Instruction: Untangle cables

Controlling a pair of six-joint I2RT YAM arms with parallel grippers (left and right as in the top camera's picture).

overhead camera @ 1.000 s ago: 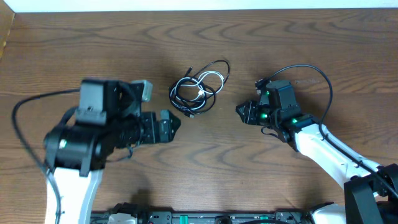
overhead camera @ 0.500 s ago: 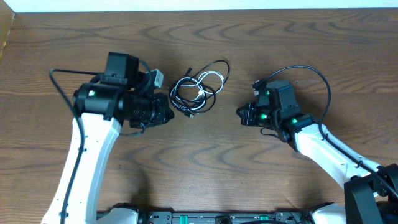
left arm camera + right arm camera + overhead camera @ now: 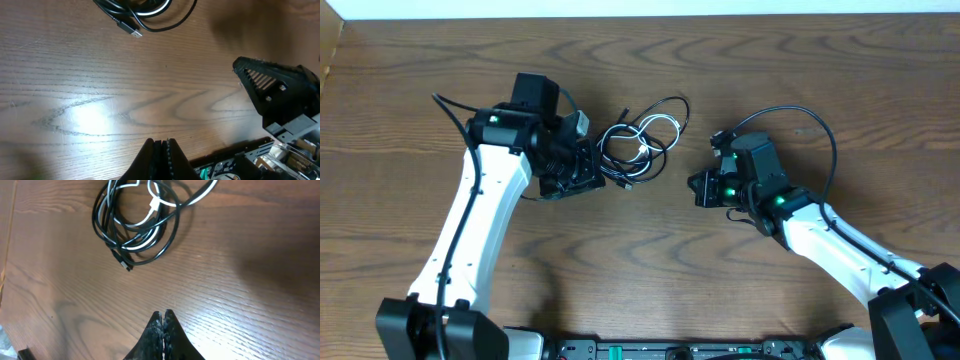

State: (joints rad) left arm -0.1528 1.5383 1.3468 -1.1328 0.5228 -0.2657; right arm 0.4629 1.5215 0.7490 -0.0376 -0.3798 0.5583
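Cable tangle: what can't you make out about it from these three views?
- Overhead: the cables are too small to count the black cords or trace their crossings.
- Left wrist: the top edge cuts off most of the tangle. Only the lower loops and one plug show.
- Right wrist: the top edge crops the upper loops, so the white cord cannot be followed to its ends.

Black and white cables (image 3: 640, 147) lie coiled together, tangled, on the wood.
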